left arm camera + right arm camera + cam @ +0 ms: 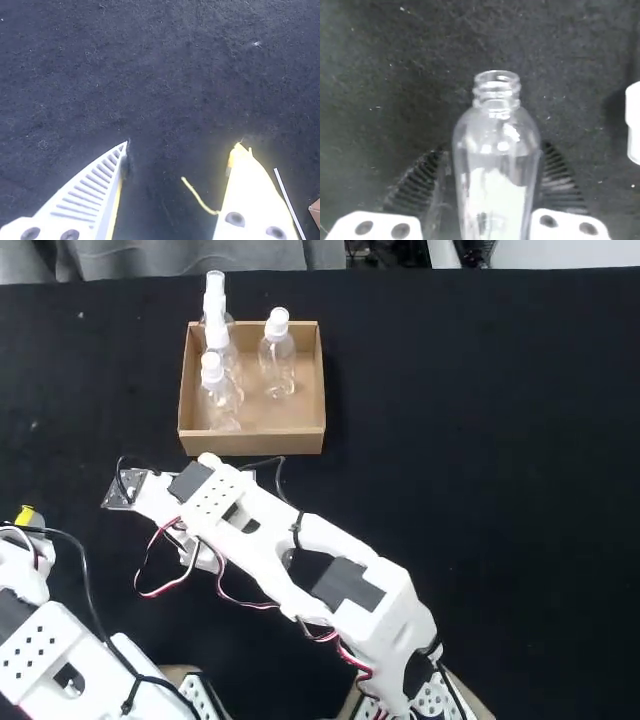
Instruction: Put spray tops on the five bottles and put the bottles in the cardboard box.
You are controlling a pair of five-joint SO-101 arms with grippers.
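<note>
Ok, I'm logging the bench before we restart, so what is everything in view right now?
cardboard box: one, brown, far part of the table, left of centre
capped bottles: four, clear with white spray tops, upright in the box
open bottle: one, clear, no top, between the right gripper's fingers
white object: one, beside the open bottle, cut off; cannot tell what
table: one, black cloth
left gripper: one, pale fingers open over bare table
right gripper: one, dark ribbed fingers closing on the open bottle
</note>
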